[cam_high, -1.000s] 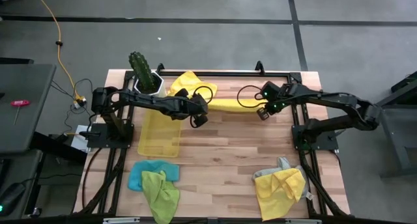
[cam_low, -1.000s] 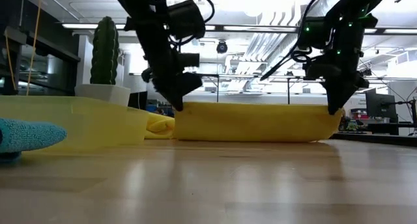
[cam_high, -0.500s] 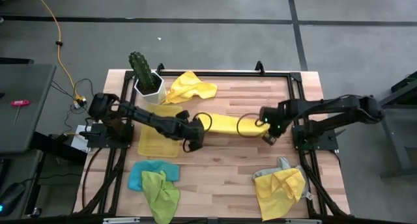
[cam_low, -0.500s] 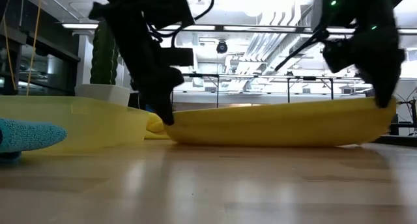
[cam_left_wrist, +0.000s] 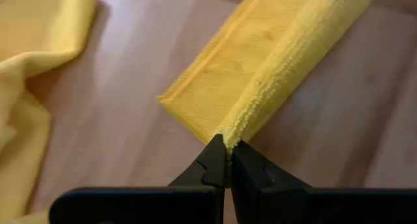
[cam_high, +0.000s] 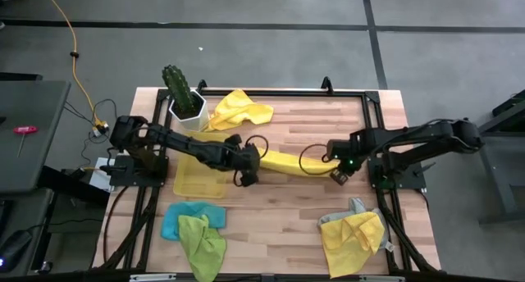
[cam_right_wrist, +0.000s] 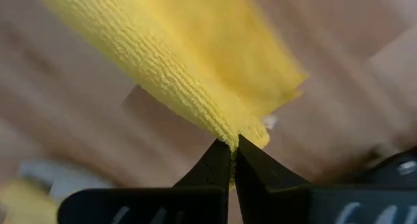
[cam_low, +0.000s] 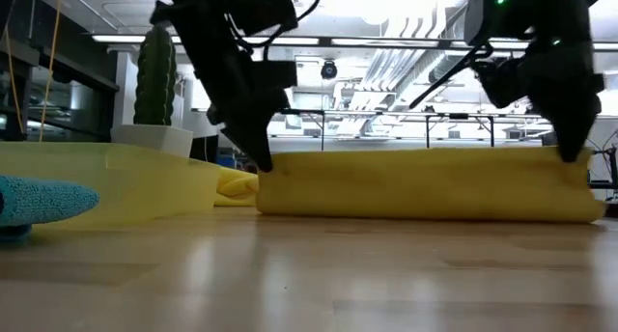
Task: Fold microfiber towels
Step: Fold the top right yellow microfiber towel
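At mid-desk the left pincer (cam_high: 248, 177) and right pincer (cam_high: 337, 174) each pinched one end of a folded bright yellow microfiber towel (cam_high: 283, 161) stretched between them, with a translucent yellow plastic tray (cam_high: 198, 179) just left, a crumpled yellow cloth (cam_high: 238, 110) and potted cactus (cam_high: 179, 89) farther back.

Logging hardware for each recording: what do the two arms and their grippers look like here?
Both arms are dark, jointed segments with looping black cables. The left gripper and right gripper end in thin, tapered black fingers. Small green lights glow near the right wrist.
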Robot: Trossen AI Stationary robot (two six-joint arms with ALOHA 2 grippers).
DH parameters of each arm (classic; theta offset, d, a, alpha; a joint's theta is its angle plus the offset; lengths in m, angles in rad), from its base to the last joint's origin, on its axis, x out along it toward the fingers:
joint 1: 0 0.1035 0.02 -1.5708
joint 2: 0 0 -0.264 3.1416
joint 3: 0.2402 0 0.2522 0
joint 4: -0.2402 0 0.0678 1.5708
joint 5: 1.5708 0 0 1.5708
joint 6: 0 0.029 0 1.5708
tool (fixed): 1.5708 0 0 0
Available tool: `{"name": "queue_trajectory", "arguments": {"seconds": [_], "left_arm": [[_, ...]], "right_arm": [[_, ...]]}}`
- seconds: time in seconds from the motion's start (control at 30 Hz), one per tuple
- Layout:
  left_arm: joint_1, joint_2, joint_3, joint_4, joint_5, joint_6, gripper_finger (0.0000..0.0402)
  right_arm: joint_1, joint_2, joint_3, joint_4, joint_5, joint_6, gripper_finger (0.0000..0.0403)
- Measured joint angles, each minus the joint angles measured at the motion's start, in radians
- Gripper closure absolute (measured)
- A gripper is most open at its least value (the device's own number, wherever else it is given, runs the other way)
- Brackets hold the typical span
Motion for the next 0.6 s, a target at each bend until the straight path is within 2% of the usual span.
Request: {"name": "queue_trajectory", "arguments": {"seconds": [0.27,0.6], "left_arm": [[0.096,0.006,-0.003,0.029,-0.004,0.014,0.0401],[0.129,0.051,-0.004,0.06,0.015,0.015,0.0401]], "right_arm": [[-0.1,0.0,0.0,0.0,0.125,0.025,0.0403],[-0.11,0.001,-0.002,-0.005,0.216,0.083,0.0403]]}}
